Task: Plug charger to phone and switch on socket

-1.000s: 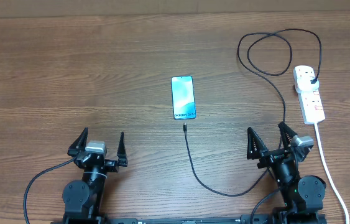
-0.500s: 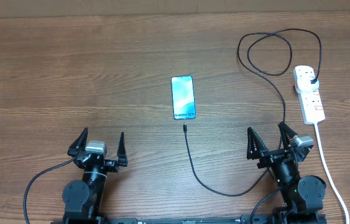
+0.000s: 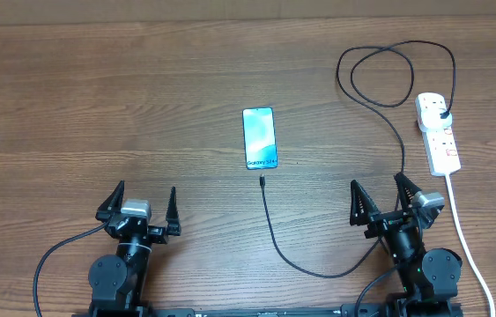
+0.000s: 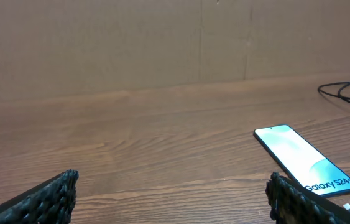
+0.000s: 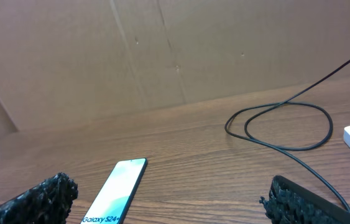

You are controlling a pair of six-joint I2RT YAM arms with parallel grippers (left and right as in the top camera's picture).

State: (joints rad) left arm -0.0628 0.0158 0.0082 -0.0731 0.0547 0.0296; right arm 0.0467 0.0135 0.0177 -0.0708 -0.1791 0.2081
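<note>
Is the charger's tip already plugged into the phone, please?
No, the charger's tip lies just short of the phone, with a visible gap between them.

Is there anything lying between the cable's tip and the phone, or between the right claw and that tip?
Nothing visible. The cable tip lies just short of the phone, with only bare table between them. Only bare wood separates the open right claw from the tip, too.
</note>
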